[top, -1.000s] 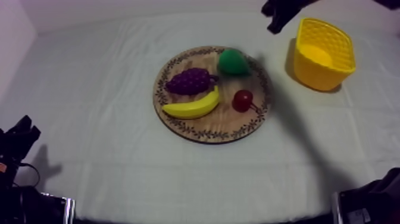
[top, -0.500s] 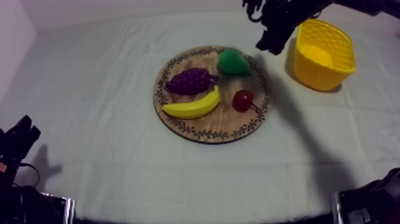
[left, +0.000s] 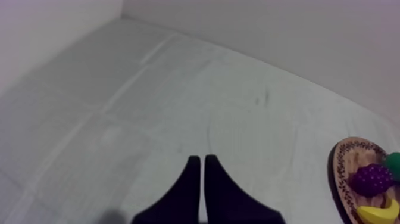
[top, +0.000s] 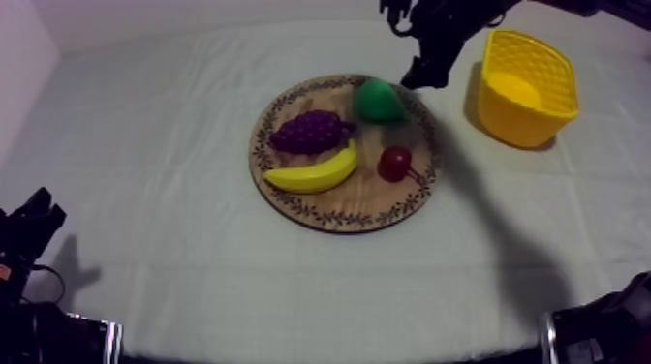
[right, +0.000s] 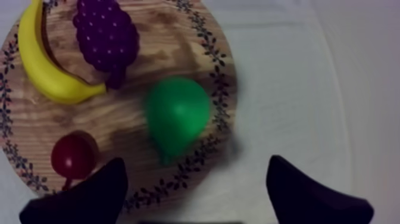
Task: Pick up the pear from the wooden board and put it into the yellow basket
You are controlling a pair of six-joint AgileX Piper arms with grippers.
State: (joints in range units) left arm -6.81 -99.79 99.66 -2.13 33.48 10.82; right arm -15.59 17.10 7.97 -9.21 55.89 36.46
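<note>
Your left claw (left: 199,159) is pinched shut on nothing, low over the table (top: 145,116). In the middle, the wooden board (top: 334,208) holds the grapes (top: 310,131), the banana (top: 315,172), the green pear (top: 378,100) at its far edge, and the small red fruit (top: 394,163). Your right claw (right: 196,162) hangs wide open high over the table near the pear, and the yellow basket (top: 513,121) sits to the right of the board.

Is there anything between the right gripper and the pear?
No fruit. In the right wrist view, only the rim of the board and some cloth lie between the open right gripper and the pear.
</note>
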